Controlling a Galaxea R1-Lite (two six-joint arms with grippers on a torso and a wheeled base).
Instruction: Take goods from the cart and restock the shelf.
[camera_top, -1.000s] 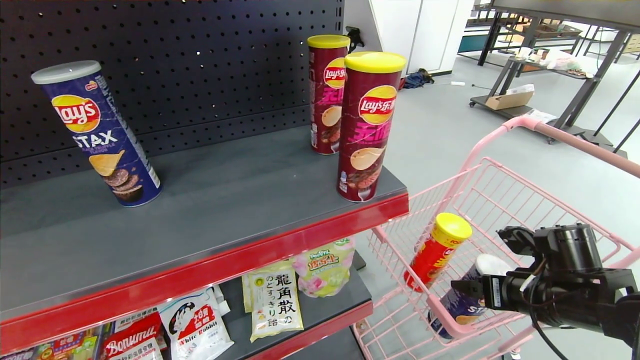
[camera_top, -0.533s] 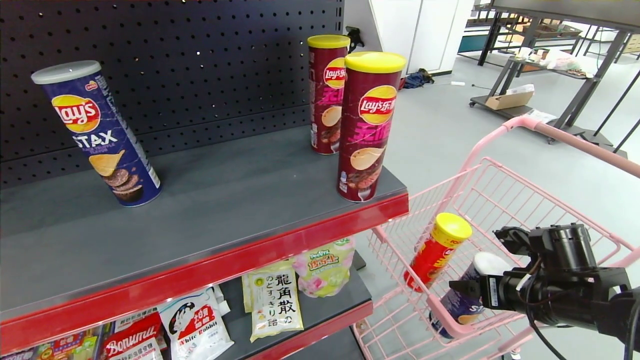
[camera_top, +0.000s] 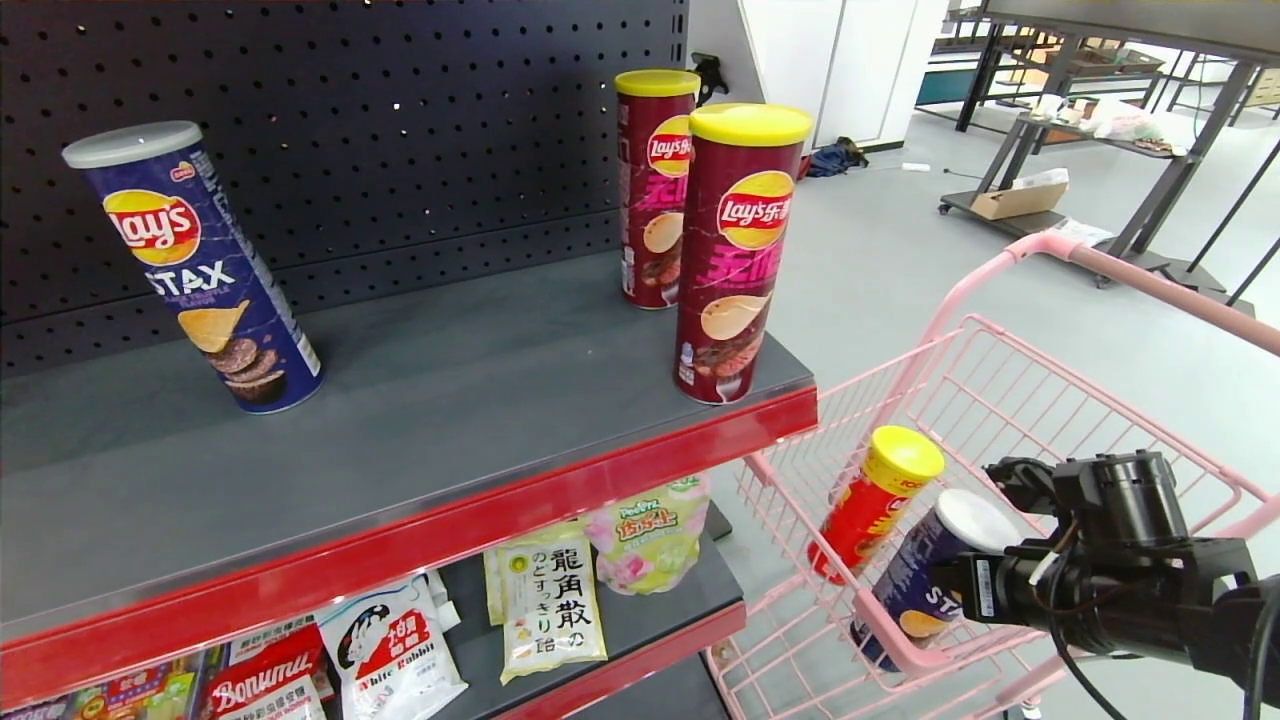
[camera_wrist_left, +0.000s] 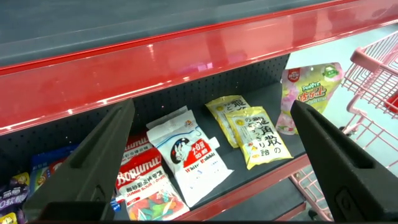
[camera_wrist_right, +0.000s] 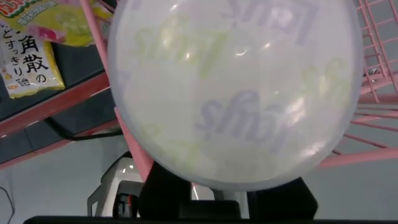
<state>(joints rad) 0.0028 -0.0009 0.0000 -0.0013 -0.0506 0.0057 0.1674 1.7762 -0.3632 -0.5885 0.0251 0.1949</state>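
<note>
Since a second ago the dark-blue cardboard chip tube with a frosted white plastic lid (camera_top: 912, 592) shows more of its body and label, lid end tipped up; it sits a touch nearer the shelf side of the pink wire shopping cart (camera_top: 1000, 400); right gripper (camera_top: 957, 582) has drawn back a little and is now at the tube's lid end rather than across its label; my read: the pick is under way, the lift not done; the tube is inside the cart, leaning on the near rim, just beside the red cylindrical chip can with a yellow lid (camera_top: 872, 505); right wrist view has the frosted lid (camera_wrist_right: 236, 93) right up at the camera; cannot tell whether the right claw is clamped on the tube or loose; left gripper (camera_wrist_left: 212, 112) hangs spread wide, holding nothing, facing the snack bags (camera_wrist_left: 186, 162) on the lower tier; grey metal shelf board with a red front lip (camera_top: 450, 430) has a free stretch between a matching blue tube (camera_top: 195, 270) at the left and two maroon yellow-lidded tubes (camera_top: 737, 260) at the right; likely landing spot.
</note>
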